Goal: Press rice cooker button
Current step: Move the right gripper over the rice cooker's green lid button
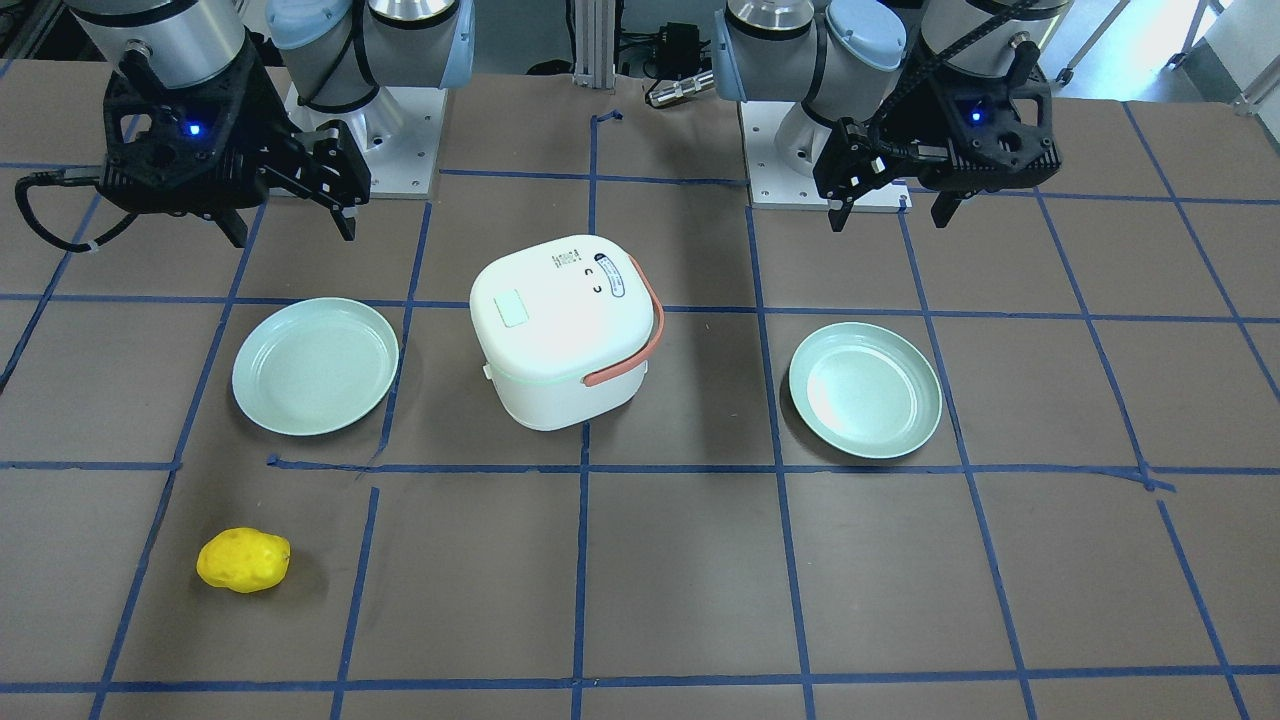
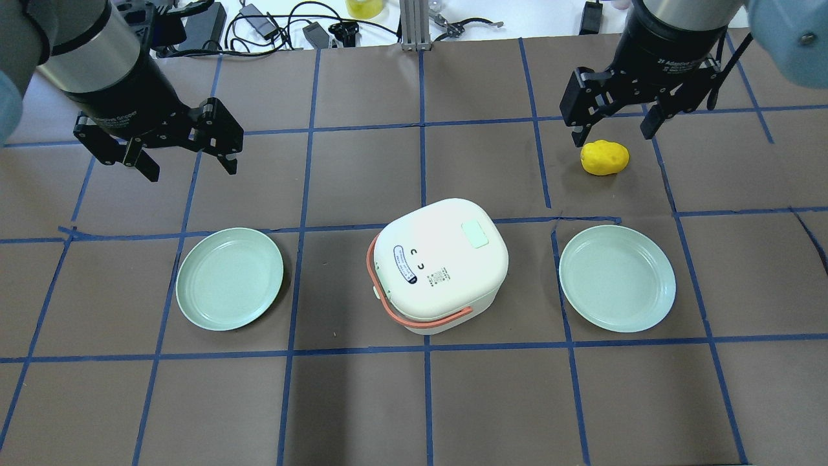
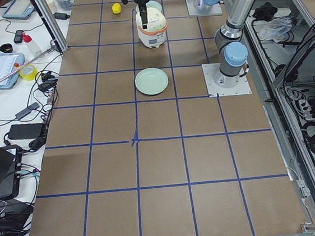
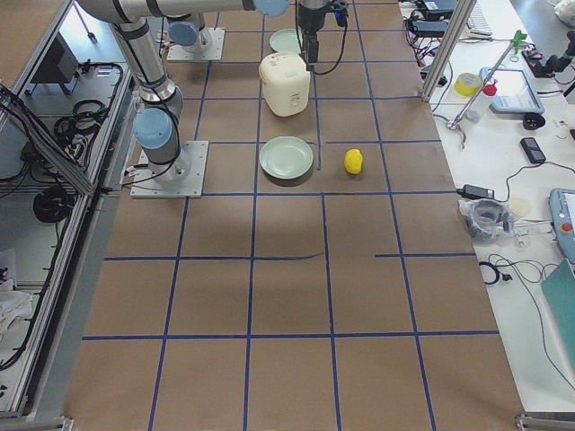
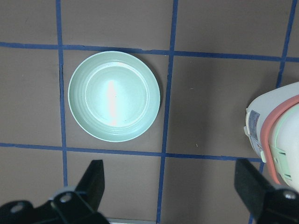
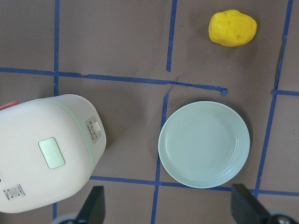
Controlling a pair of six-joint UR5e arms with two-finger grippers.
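The white rice cooker [image 1: 560,335] with an orange handle stands at the table's middle, also in the overhead view [image 2: 443,262]. A pale green rectangular button [image 2: 475,233] sits on its lid and shows in the right wrist view [image 6: 51,152]. My left gripper [image 2: 192,169] is open and empty, raised to the far left of the cooker. My right gripper [image 2: 611,136] is open and empty, raised to the far right of the cooker, to one side of a yellow lumpy object [image 2: 604,157]. Neither gripper touches the cooker.
A pale green plate [image 2: 229,278] lies left of the cooker and another plate [image 2: 618,278] lies right of it. The yellow object [image 1: 243,560] lies beyond the right plate. Blue tape lines grid the brown table. Cables lie along the far edge.
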